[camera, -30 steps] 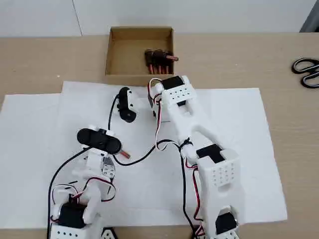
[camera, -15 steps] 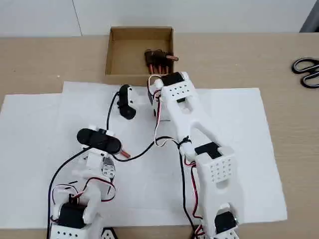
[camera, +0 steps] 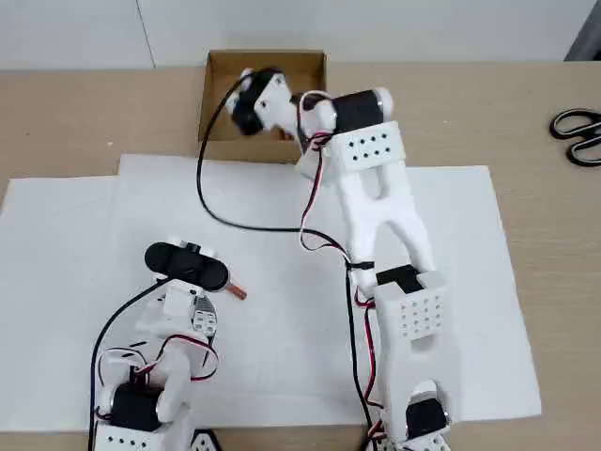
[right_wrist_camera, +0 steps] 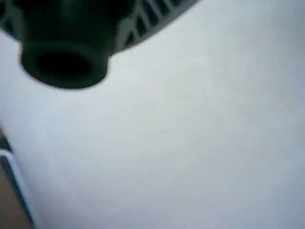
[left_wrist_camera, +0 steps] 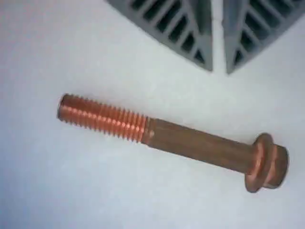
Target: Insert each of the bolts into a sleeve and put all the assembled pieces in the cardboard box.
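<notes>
We take the cardboard box (camera: 214,94) as our reference point. The bolt (camera: 235,291) lies flat on the white paper sheet (camera: 75,235), well apart from the box, on the side where the arm bases stand.

In the left wrist view we see the same bolt (left_wrist_camera: 176,138) resting lengthwise on the sheet, with its threaded end and its flanged head both bare and nothing slipped over it. The left gripper (left_wrist_camera: 218,67) hangs just beside the shank. Its two ribbed grey fingertips (left_wrist_camera: 190,38) are drawn together with only a thin slit between them, and they grip nothing. The bolt lies outside that slit, near the tips and not touching them.

The right gripper (camera: 254,89) is stretched out over the white paper, by the box's near edge. In its own wrist view we see a black sleeve (right_wrist_camera: 64,64), a short tube with its open bore turned toward the camera. It sits against a ribbed grey finger (right_wrist_camera: 143,21), and we read it as clamped there, though the view is blurred. A pair of scissors (camera: 577,136) lies on the bare table, well apart from the box.
</notes>
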